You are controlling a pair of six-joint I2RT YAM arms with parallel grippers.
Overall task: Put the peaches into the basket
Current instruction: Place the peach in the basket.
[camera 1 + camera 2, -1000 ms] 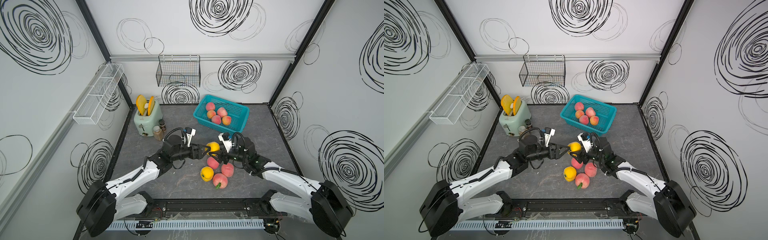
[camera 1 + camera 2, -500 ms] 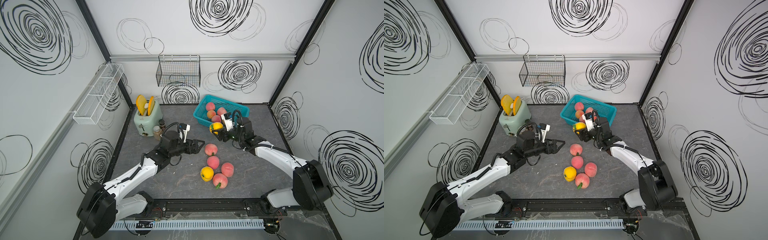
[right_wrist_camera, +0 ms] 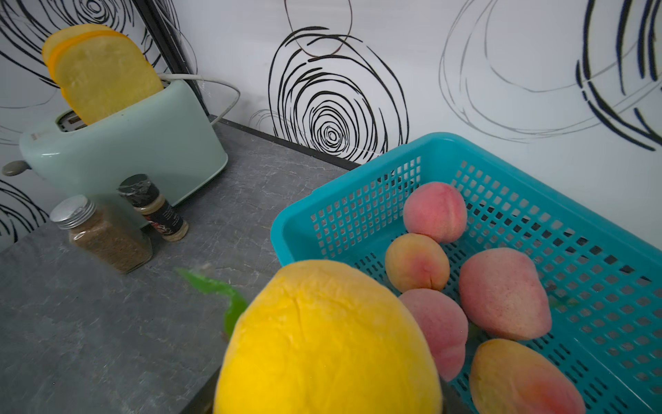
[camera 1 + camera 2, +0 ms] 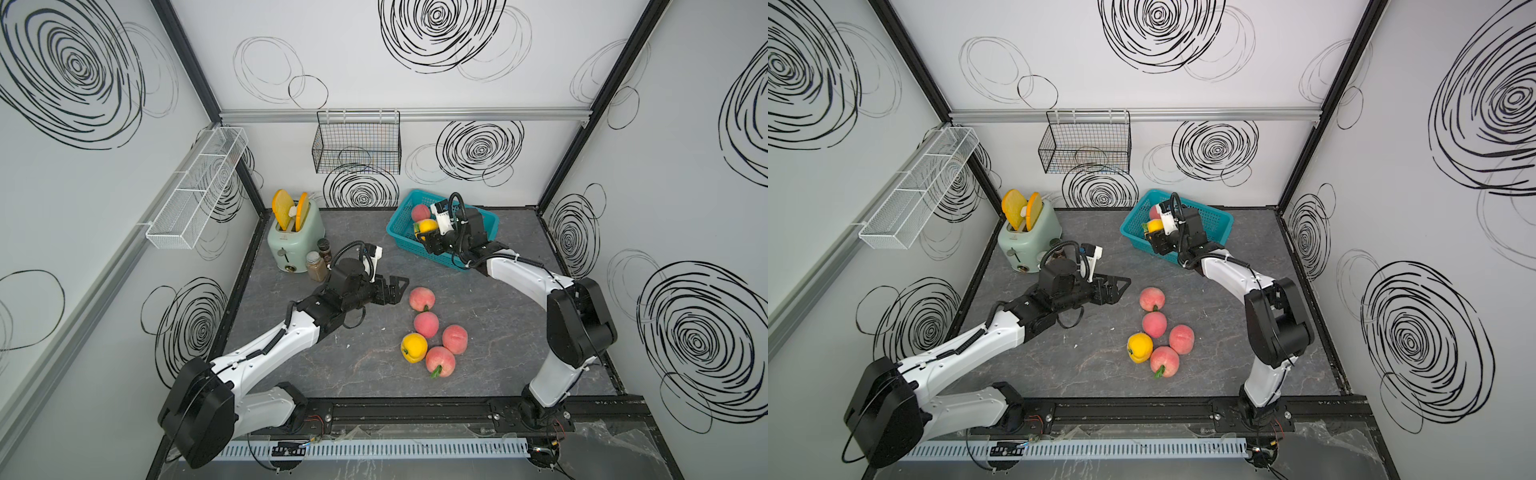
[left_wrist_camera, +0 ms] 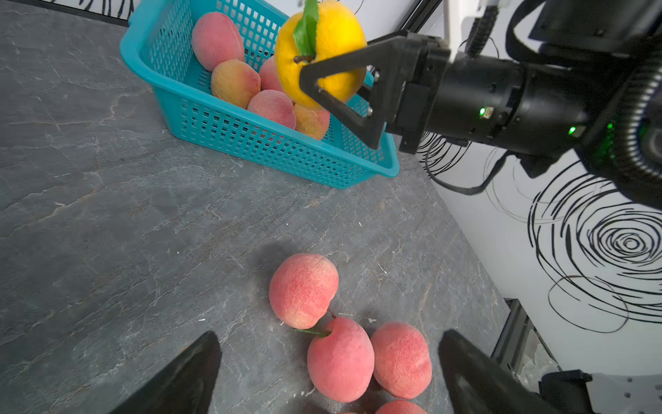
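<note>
Your right tool (image 4: 424, 236) is clamped on a bright yellow peach (image 5: 322, 53) with a brown stem and a green leaf, and holds it over the left end of the turquoise basket (image 5: 250, 139). Inside the basket lie five blush peaches (image 3: 503, 294), pink-red shading to orange. Your left tool (image 4: 397, 289) gapes wide with nothing in it, well in front of the basket. On the table (image 4: 332, 374), farther in front of the basket, four pink peaches (image 4: 426, 324) and a second yellow peach (image 4: 414, 347) sit clustered.
</note>
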